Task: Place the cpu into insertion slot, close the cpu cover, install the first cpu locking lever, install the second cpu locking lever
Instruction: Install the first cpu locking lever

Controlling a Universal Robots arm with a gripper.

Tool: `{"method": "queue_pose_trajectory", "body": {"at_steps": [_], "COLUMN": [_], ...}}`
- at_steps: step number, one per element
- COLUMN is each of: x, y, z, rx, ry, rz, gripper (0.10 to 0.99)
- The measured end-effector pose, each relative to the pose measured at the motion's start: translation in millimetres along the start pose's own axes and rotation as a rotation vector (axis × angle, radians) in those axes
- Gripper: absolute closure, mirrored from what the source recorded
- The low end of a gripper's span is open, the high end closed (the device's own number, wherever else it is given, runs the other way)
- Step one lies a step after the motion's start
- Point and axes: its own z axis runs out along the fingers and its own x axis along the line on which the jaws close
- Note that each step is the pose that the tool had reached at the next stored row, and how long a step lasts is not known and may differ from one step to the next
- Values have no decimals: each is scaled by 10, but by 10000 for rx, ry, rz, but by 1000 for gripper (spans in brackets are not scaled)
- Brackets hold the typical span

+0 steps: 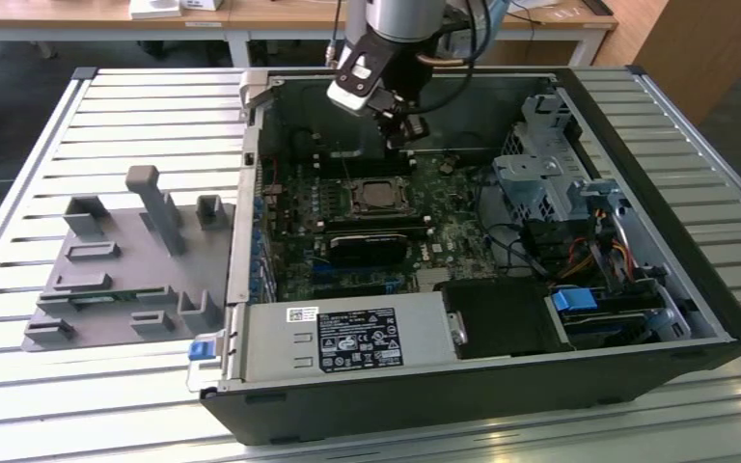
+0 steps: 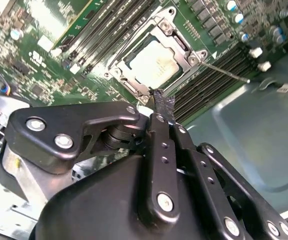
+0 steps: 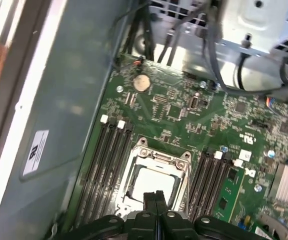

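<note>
Tool point(image 1: 400, 130) hung over the green board point(image 1: 296, 253) inside the open PC case point(image 1: 474, 405), which lay on the slatted table point(image 1: 113, 116). Fingers point(image 2: 160, 131) were pressed together with nothing between them. In both wrist views the tips sat just off one edge of the insertion slot point(image 1: 377, 196); can't tell if they touched it.

The cpu point(image 2: 151, 64) lay flat in the slot. The cpu cover point(image 3: 160, 159) looked to be down around it, metal top showing through the window.

Handling, my read:
- cpu: light, stiff, thin. Smooth lid, so slippery. Contact side fragile. Hold by opposite edges only, never the faces.
- cover: thin sheet metal on a hinge, light, would bend if pried. Push on the frame edge, not the window.
- locking lever point(image 2: 226, 71): thin steel wire, springy, stiff to load. Take it at the free end, away from the pivot. It stuck out over the memory slots; can't tell if it was latched.

Counts:
- cpu: one
- insertion slot: one
- cover: one
- levers: one clearly seen in the second wrist view; second not made out
- banks of long memory slots point(image 3: 109, 160): two, one on either side of the socket
- coin cell point(image 3: 141, 82): one
- black card point(image 1: 370, 248): one, near the socket
- grey fixture point(image 1: 126, 260): one, on the table beside the case
</note>
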Motion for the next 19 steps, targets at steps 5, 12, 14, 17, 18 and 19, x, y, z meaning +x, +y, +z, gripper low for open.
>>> {"method": "queue_pose_trajectory", "body": {"at_steps": [5,12,14,17,18,19], "x": [0,0,0,0,0,0], "y": [0,0,0,0,0,0], "z": [1,3,4,5,5,5], "rx": [33,67,80,102,108,114], "ry": [15,37,42,42,45,49], "rz": [-858,-1779,-2100,-2573,-2723,-2877], "gripper": [980,980,980,980,980,980]}}
